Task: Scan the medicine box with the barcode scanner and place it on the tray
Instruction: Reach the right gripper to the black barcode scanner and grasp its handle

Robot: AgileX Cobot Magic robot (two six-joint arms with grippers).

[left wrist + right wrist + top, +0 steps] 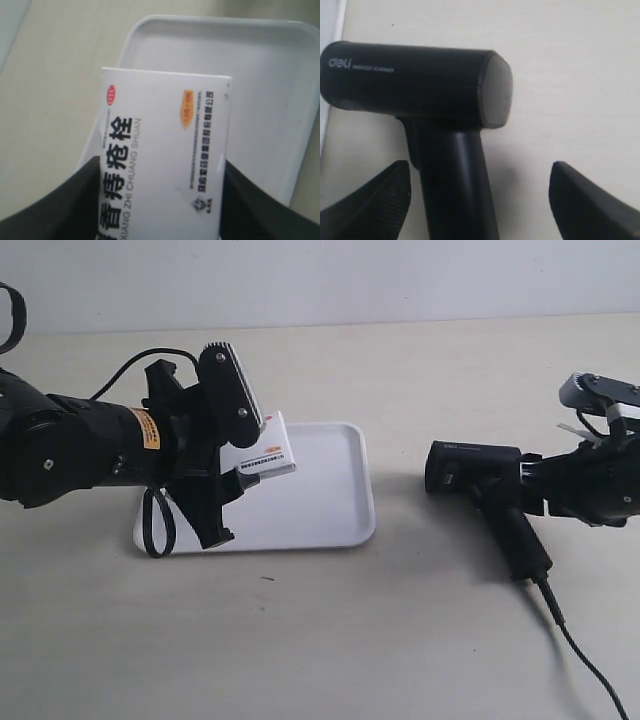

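My left gripper [236,456] is shut on the medicine box [264,450], a white carton with black Chinese lettering and an orange mark. It holds the box tilted over the left part of the white tray [335,505]. In the left wrist view the medicine box [165,150] sits clamped between both black fingers [75,200] of the left gripper [161,167], with the tray [270,70] beneath. The black barcode scanner [480,475] lies on the table right of the tray. My right gripper [480,170] is open, its fingers spread on either side of the barcode scanner [420,85] handle without touching it.
The scanner's black cable [585,655] trails toward the near right corner of the beige table [330,630]. A looped black cable [155,525] hangs from the left arm beside the tray's near left corner. A pale wall runs along the back.
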